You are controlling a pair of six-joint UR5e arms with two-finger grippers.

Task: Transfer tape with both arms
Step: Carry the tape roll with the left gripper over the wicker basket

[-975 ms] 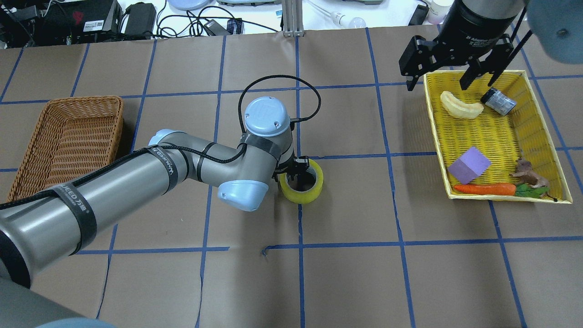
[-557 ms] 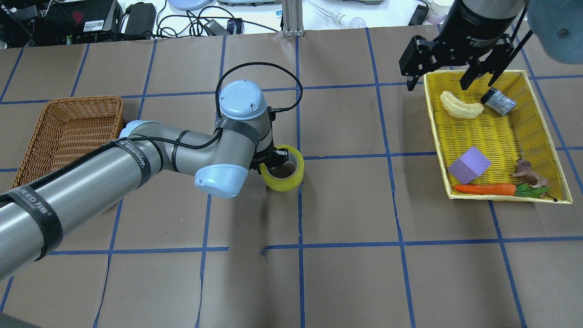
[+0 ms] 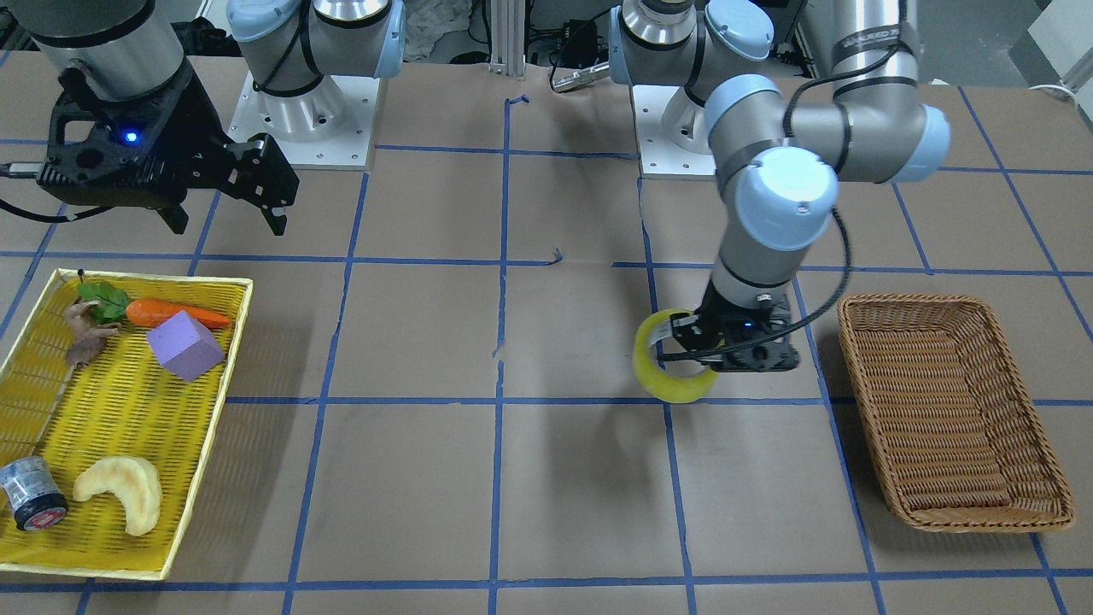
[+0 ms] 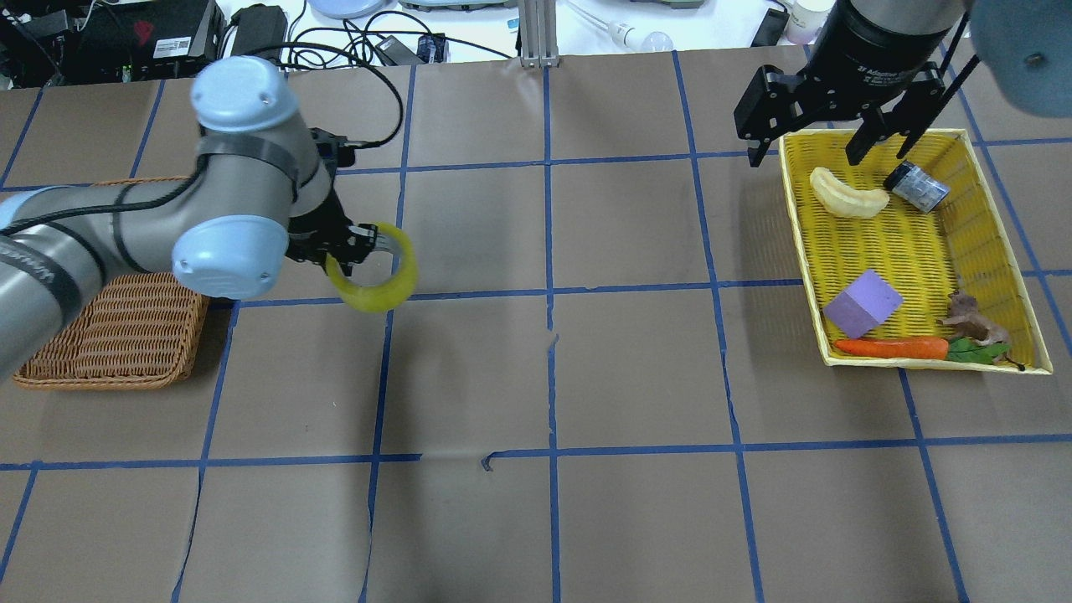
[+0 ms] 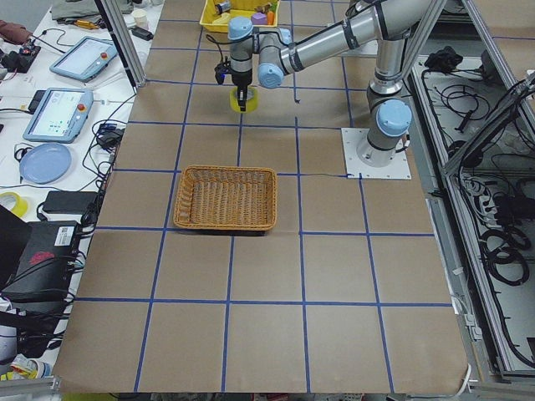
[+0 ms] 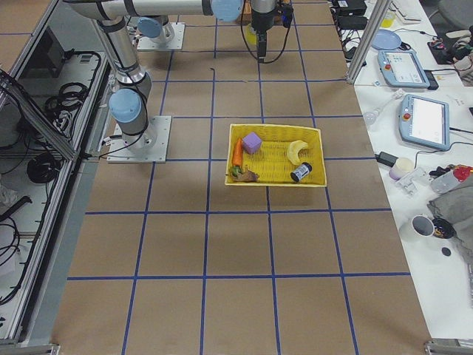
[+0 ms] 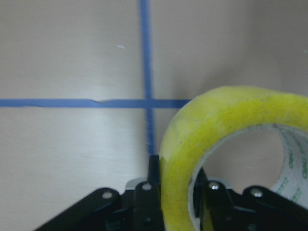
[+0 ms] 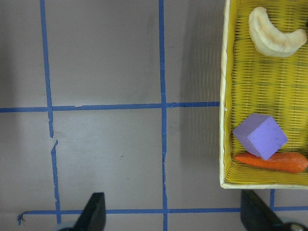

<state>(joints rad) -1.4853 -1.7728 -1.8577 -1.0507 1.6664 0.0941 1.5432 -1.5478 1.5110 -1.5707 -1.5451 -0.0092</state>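
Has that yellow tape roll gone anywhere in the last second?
Yes. In the overhead view the tape, held by the left gripper, has travelled left, away from the middle blue line, toward the wicker basket.

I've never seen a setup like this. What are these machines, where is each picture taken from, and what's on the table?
These are two jointed robot arms, a left arm and a right arm, bolted at one edge of a table. Each ends in a black two-finger gripper. One camera looks down from behind the robot, one faces it from across the table, two watch from the table's ends, and one rides on each wrist. The left gripper is shut on the wall of a yellow tape roll, held above the table near a wicker basket. The right gripper hangs open near a yellow tray holding a pale peeled banana, small canister, purple block, carrot and toy animal.
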